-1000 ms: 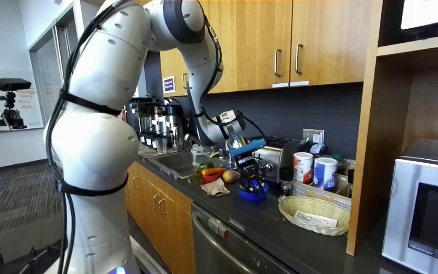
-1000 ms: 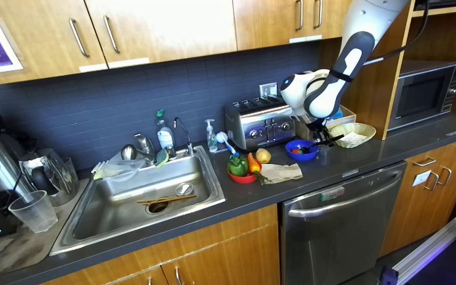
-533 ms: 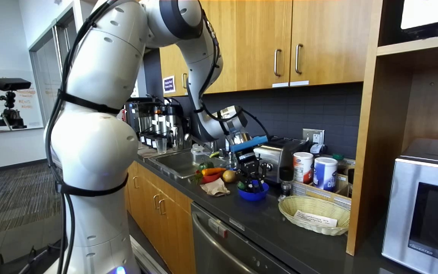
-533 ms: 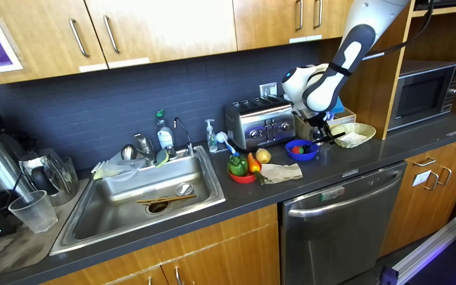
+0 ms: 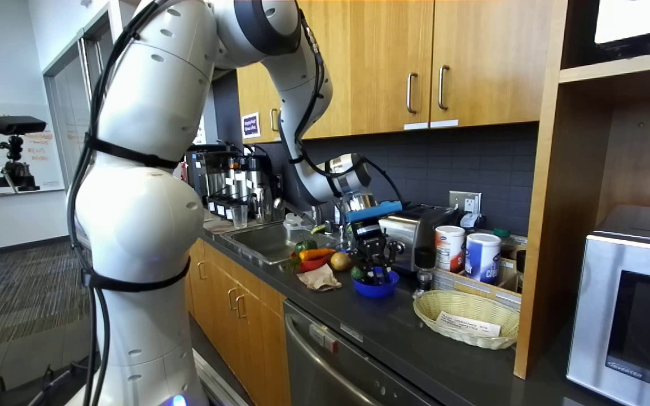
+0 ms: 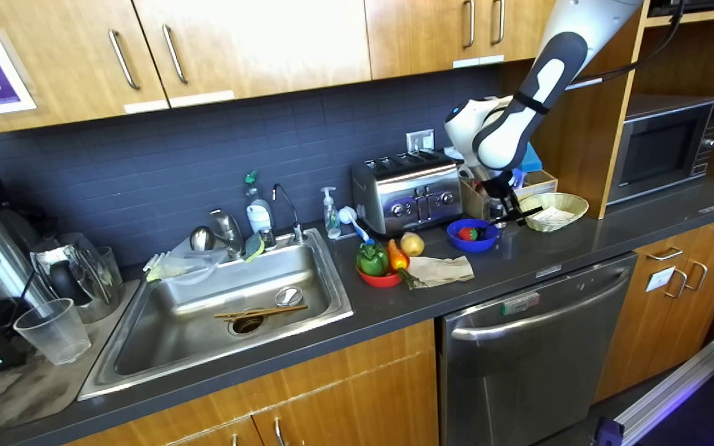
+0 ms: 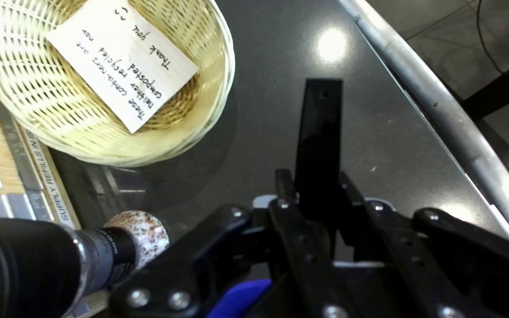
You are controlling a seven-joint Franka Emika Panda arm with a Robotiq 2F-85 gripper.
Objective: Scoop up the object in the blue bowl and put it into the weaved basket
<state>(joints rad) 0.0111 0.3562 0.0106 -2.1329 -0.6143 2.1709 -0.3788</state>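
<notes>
One red lump (image 6: pixel 468 233) in one blue bowl (image 6: pixel 470 246), one basket (image 5: pixel 466 304), jaws gripping one utensil (image 7: pixel 320 137)

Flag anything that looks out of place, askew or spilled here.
No spill shows. Two oddities: brown sticks lie loose in the sink, as if left behind; and a handwritten note lies in the weaved basket, where the red object should go.

Free counter (image 5: pixel 399 320) lies between blue bowl (image 5: pixel 374 291) and basket (image 5: pixel 474 301), a grinder (image 5: pixel 425 270) wall-side.
</notes>
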